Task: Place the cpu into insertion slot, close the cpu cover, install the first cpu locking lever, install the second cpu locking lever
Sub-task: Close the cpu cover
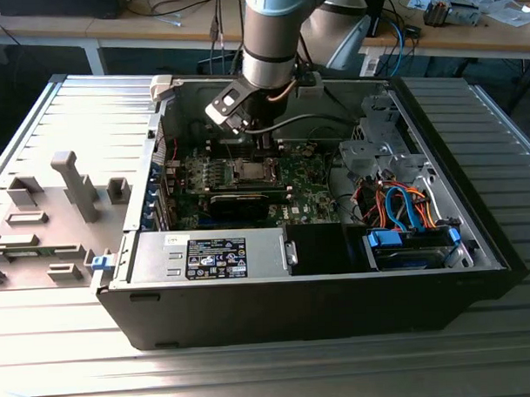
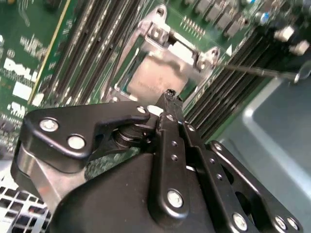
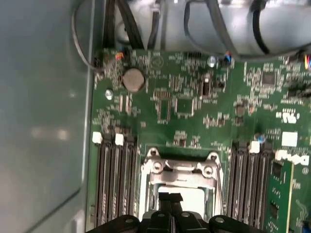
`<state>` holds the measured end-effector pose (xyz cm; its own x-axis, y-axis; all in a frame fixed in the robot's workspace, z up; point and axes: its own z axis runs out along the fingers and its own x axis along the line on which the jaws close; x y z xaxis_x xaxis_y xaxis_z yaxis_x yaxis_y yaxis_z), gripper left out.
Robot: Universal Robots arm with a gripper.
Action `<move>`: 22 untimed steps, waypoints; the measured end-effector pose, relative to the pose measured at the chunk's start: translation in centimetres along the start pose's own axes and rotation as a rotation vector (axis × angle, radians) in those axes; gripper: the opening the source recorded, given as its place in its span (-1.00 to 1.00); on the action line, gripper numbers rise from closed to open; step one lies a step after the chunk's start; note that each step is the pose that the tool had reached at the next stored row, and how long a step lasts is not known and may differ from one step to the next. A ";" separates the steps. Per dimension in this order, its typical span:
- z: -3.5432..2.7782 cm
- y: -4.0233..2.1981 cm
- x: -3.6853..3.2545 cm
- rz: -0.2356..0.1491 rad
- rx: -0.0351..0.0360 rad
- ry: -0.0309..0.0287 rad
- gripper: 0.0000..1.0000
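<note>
The cpu [image 2: 146, 80] lies in the socket on the green motherboard [image 1: 304, 184], its dull silver-grey top showing through the window of the cpu cover [image 2: 171, 47]. The cover's silvery frame [image 3: 181, 171] lies flat around the chip. My gripper [image 2: 170, 95] is shut with nothing between its fingers, its tips just above the cpu's edge. In the exterior view the gripper [image 1: 260, 153] hangs inside the open case, right over the socket [image 1: 249, 171]. A thin metal locking lever [image 2: 260, 71] sticks out from the socket's corner across the memory slots.
Black memory slots [image 3: 114, 179] flank the socket on both sides. A power supply box [image 1: 215, 255] with a black label sits along the case's front wall, and a blue drive bay [image 1: 410, 246] and orange and blue cables [image 1: 396, 203] are at the exterior view's right. A grey fixture tray [image 1: 56, 206] stands outside at that view's left.
</note>
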<state>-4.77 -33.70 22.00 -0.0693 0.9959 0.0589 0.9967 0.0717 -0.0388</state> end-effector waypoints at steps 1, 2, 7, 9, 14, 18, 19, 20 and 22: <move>0.16 -0.30 -0.05 -0.001 0.0000 0.0000 -0.79; 0.40 -0.65 -0.11 -0.001 -0.0001 0.0001 -0.79; 1.02 -1.49 -0.19 -0.003 0.0000 0.0001 -0.79; 1.21 -1.67 -0.22 -0.003 0.0002 -0.0001 -0.79; 1.56 -2.20 -0.24 -0.006 0.0003 -0.0002 -0.79; 1.57 -2.47 -0.24 -0.008 0.0003 -0.0008 -0.79; 1.56 -2.39 -0.27 -0.009 0.0006 -0.0011 -0.79; 1.55 -2.12 -0.31 -0.009 0.0006 -0.0013 -0.79; 1.51 -1.19 -0.38 -0.009 0.0016 -0.0010 -0.79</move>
<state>-5.99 -34.08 20.52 -0.0781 0.9952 0.0583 0.9960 0.0804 -0.0398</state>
